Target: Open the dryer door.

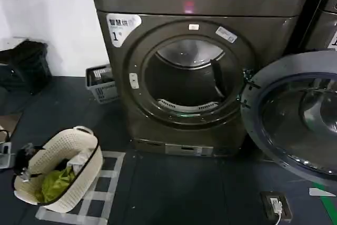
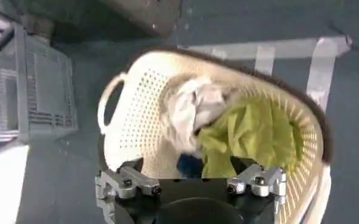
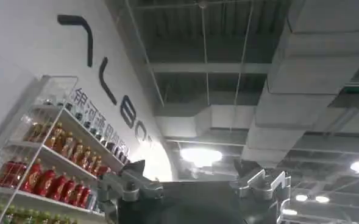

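The dryer (image 1: pixel 238 130) is a bronze-grey front loader with a white "1" sticker (image 1: pixel 122 26) and a small red light (image 1: pixel 188 7). The dryer door (image 1: pixel 295 114) stands swung wide to the right, its grey inner side and dark glass facing me, and the drum opening (image 1: pixel 184 77) is uncovered. My left gripper (image 2: pixel 191 167) hovers open over a cream laundry basket (image 2: pixel 136 122), far left of the dryer. My right gripper (image 3: pixel 191 170) is open, points up at the ceiling and holds nothing.
The cream basket (image 1: pixel 58 172) with green and white cloth sits on taped floor squares (image 1: pixel 108 183). A grey crate (image 1: pixel 101 84) stands by the dryer's left side and a black bag (image 1: pixel 23 67) by the wall. A floor socket (image 1: pixel 276 205) lies front right, a neighbouring machine (image 1: pixel 324 19) far right.
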Controlling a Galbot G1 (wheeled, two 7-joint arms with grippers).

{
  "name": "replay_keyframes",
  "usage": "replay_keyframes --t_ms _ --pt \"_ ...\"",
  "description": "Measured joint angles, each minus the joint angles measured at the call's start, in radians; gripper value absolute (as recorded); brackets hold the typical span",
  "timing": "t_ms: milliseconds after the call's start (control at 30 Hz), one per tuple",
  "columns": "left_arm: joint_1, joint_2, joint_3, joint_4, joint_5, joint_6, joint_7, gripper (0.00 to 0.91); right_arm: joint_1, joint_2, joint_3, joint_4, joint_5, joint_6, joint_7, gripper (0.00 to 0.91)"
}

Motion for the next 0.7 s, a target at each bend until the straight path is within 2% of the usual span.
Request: replay_keyframes --t_ms 200,700 --pt "-0.001 0.0 -0.006 0.015 0.015 0.009 -0.04 0.907 0.0 0.006 -0.002 0.007 0.005 0.001 0.0 0.907" --pt "0.002 0.032 0.005 0.032 0.053 -0.044 -0.002 0.907 0.004 0.009 0.006 0.018 0.03 -0.011 0.001 0.907"
